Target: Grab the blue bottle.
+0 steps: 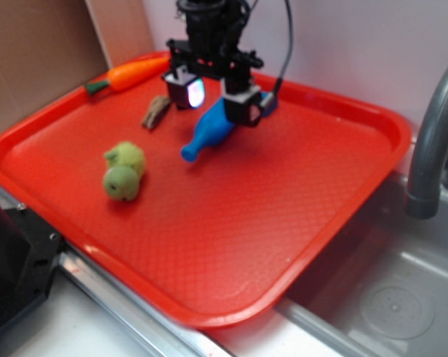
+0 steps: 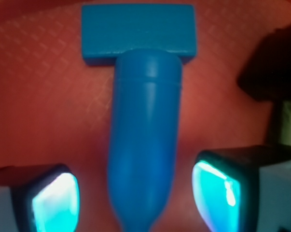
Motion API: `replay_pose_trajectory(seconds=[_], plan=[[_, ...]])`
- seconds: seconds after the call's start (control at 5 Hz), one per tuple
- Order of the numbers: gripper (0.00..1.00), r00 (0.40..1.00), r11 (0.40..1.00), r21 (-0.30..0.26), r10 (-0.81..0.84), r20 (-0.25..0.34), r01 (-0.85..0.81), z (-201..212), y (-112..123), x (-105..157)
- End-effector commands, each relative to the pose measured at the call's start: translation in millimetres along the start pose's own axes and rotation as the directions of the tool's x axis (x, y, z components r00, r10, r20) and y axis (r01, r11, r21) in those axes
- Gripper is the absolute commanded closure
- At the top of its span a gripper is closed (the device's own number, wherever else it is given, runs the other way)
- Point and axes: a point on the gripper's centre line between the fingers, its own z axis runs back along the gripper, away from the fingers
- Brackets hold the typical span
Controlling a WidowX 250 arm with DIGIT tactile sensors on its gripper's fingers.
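**Jaws straddle the bottle**

Red plastic tray's near rim fills the exterior view; the bright blue smooth plastic bottle lies far, under the black gripper.

Wrist view: spread jaws flank the bottle, not touching, apparently placed to close on it.

1. A pale, faintly lilac wall runs behind the scene.
2. A brown cardboard-like panel stands at the back left.
3. A grey curved faucet rises on the right.
4. Below it lies a steel sink basin (round drain mark visible).
5. A light counter edge shows in front.
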Motion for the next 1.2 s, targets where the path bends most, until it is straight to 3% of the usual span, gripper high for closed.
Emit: replay_pose_trajectory(seconds=[0.0, 0.2, 0.4, 0.8, 1.0], plan=[[0.4, 1.0, 1.0, 0.004, 0.013, -0.011, -0.013, -16.7, -3.4, 11.2], [1.0, 0.998, 0.999, 0.033, 0.0, 0.061, -0.002, 28.0, -4.6, -0.5], [1.0, 0.985, 0.995, 0.072, -0.075, 0.154, 0.065, 75.8, -10.8, -38.4], [1.0, 0.99, 0.998, 0.006, -0.067, 0.121, 0.067, 175.5, -24.6, -100.1], [1.0, 0.993, 0.997, -0.028, -0.063, 0.097, 0.066, 226.4, -16.1, -99.7]])
